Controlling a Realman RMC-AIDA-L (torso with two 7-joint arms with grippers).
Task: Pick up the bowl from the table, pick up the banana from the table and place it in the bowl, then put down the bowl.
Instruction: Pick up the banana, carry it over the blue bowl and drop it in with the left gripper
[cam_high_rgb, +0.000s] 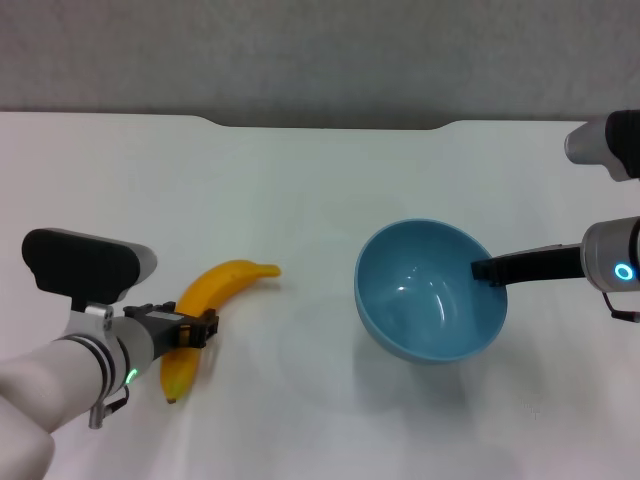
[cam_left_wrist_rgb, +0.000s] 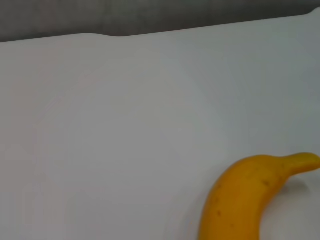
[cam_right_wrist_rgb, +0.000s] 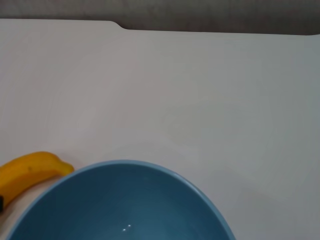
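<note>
The light-blue bowl (cam_high_rgb: 430, 292) is tilted and held a little above the white table (cam_high_rgb: 300, 190), right of centre. My right gripper (cam_high_rgb: 484, 269) reaches in from the right and is shut on the bowl's right rim. The bowl's inside fills the bottom of the right wrist view (cam_right_wrist_rgb: 120, 205). The yellow banana (cam_high_rgb: 205, 300) lies on the table at the left, its stem pointing right. My left gripper (cam_high_rgb: 196, 329) is at the banana's middle, fingers still mostly open and closing on it. The banana also shows in the left wrist view (cam_left_wrist_rgb: 245, 200) and the right wrist view (cam_right_wrist_rgb: 25, 175).
The table's far edge has a shallow notch (cam_high_rgb: 330, 125) against a grey wall. Bare white tabletop lies between banana and bowl and behind both. The right arm's upper part (cam_high_rgb: 610, 145) shows at the far right.
</note>
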